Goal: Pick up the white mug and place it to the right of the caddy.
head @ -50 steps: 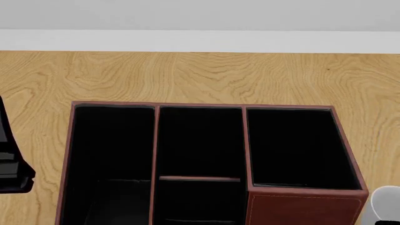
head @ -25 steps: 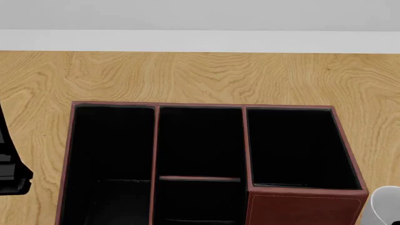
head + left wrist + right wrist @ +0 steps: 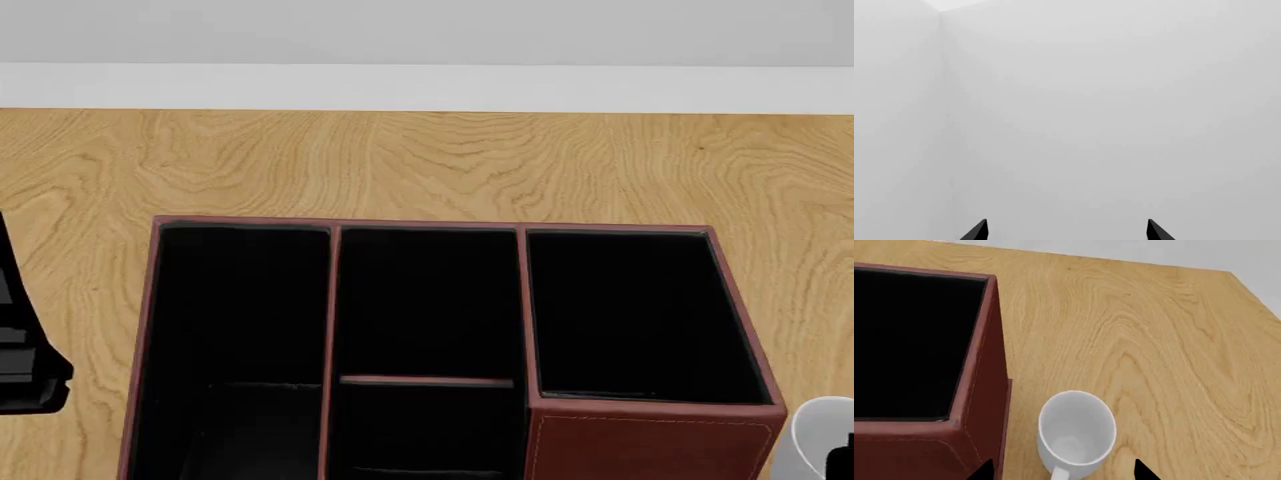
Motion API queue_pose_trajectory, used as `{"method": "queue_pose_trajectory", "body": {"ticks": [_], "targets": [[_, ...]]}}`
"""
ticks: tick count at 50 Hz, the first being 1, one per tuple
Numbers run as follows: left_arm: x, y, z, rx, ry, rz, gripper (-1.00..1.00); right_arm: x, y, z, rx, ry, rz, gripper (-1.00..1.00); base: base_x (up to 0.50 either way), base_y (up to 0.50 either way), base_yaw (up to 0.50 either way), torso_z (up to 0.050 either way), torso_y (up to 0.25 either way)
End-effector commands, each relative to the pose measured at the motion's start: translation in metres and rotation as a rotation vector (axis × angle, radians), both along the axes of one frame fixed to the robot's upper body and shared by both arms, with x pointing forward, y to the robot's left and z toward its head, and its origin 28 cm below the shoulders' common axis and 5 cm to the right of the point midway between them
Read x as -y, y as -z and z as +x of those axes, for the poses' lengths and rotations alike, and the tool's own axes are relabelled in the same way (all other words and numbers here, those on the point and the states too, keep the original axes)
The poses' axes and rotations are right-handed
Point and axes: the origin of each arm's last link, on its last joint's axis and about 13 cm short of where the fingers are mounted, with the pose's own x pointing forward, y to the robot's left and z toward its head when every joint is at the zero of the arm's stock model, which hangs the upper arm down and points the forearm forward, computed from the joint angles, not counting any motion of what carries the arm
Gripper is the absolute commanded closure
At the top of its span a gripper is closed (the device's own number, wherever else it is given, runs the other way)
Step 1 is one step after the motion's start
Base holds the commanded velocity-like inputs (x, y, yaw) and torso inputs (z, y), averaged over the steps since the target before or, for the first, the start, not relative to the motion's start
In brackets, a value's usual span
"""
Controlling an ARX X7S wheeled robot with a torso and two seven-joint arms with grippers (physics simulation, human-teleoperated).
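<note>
The white mug (image 3: 1076,432) stands upright on the wooden table, close beside the right wall of the dark red-brown caddy (image 3: 981,390), with its handle pointing toward the camera. My right gripper (image 3: 1063,472) is open. Its two fingertips (image 3: 1142,470) stand wide on either side of the mug and do not touch it. In the head view the mug (image 3: 817,430) shows at the bottom right corner next to the caddy (image 3: 641,445). My left gripper (image 3: 1067,231) is open and empty, facing a blank pale wall.
The wooden table (image 3: 427,165) runs back to a white wall. Its right edge and far corner show in the right wrist view (image 3: 1254,290). My left arm (image 3: 20,360) hangs at the left edge of the head view, left of the caddy.
A dark part of my right gripper has come up into the head view's bottom right corner beside the mug. The left arm has shifted only slightly. Mug and caddy have not moved.
</note>
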Motion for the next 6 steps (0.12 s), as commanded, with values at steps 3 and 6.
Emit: {"method": "queue_pose_trajectory", "body": {"ticks": [3, 6], "targets": [[0.0, -0.0005, -0.001, 0.004, 0.002, -0.001, -1.0, -0.0043, -0.0081, -0.0004, 0.028, -0.003, -0.012, -1.0, 0.0, 0.0, 0.0, 0.0, 0.0], [0.0001, -0.0008, -0.0014, 0.006, 0.003, -0.001, -1.0, -0.0048, -0.0094, -0.0002, 0.033, -0.002, -0.013, -1.0, 0.0, 0.0, 0.0, 0.0, 0.0]]}}
